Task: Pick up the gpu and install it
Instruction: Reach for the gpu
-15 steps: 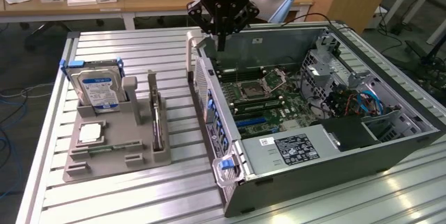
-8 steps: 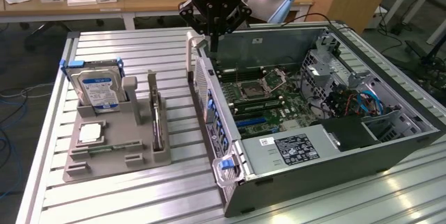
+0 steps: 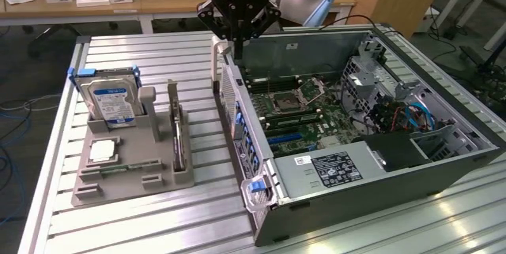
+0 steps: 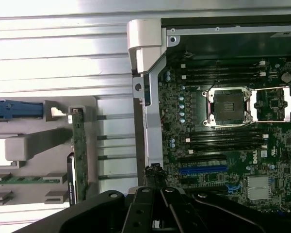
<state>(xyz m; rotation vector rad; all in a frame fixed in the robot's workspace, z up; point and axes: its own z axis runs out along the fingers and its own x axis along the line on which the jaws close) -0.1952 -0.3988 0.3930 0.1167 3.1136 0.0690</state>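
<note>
The gpu (image 3: 180, 142) is a thin dark card with a silvery edge, standing on edge in a slot of the grey holder (image 3: 134, 177) at the exterior view's left. In the wrist view the gpu (image 4: 79, 155) runs as a narrow green-dark strip beside the case wall. My gripper (image 3: 234, 50) hangs over the far left corner of the open computer case (image 3: 380, 177), well above and beyond the card. Its fingers (image 4: 146, 204) are shut with nothing between them.
A hard drive (image 3: 109, 103) with a blue-white label and a small square chip (image 3: 103, 150) share the holder. Inside the case lie the motherboard's processor socket (image 4: 228, 106) and a blue slot (image 4: 201, 171). The case's upright wall (image 3: 237, 124) stands between holder and motherboard.
</note>
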